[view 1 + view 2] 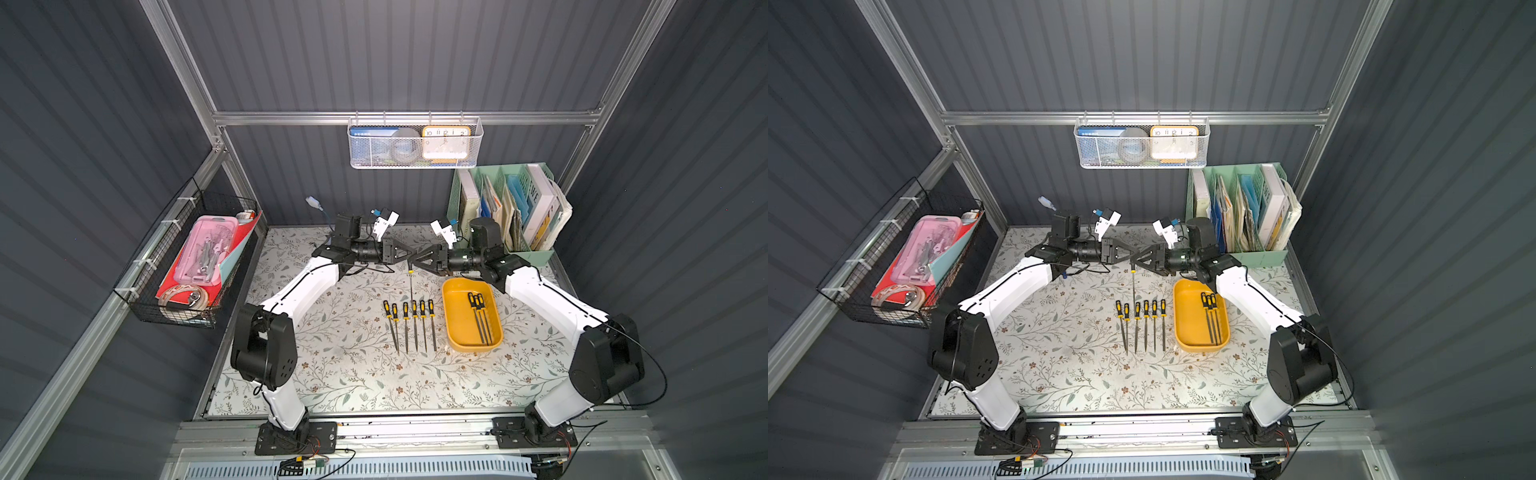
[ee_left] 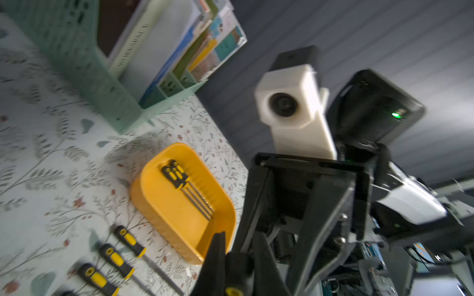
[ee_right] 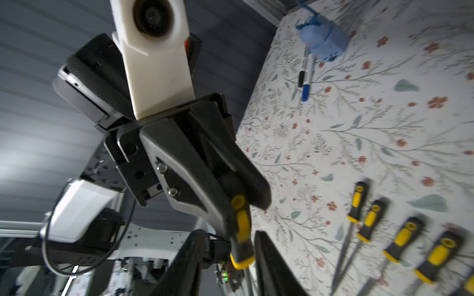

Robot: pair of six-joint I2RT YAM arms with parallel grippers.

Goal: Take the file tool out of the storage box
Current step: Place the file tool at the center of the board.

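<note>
Mid-air handover above a floral-patterned counter. Clamped tight in the fingers of the left gripper: the black and yellow handle of a slim steel file tool, hanging blade-down, clear of the counter. Meeting it tip to tip, the right gripper, with fingers spread either side of the same handle and not touching it in the right wrist view. On the counter, lower and to the right of the pair, a shallow yellow plastic storage box with three like files lying together inside. Near the box, toward the middle of the counter, a neat row of six matching files.

Judged as the passing step: file tool out of the storage box and carried by the left side alone. Next, probably: draw the right gripper back clear of the handle, then lower the file tool beside the row, blade parallel to the others, without nudging them.
</note>
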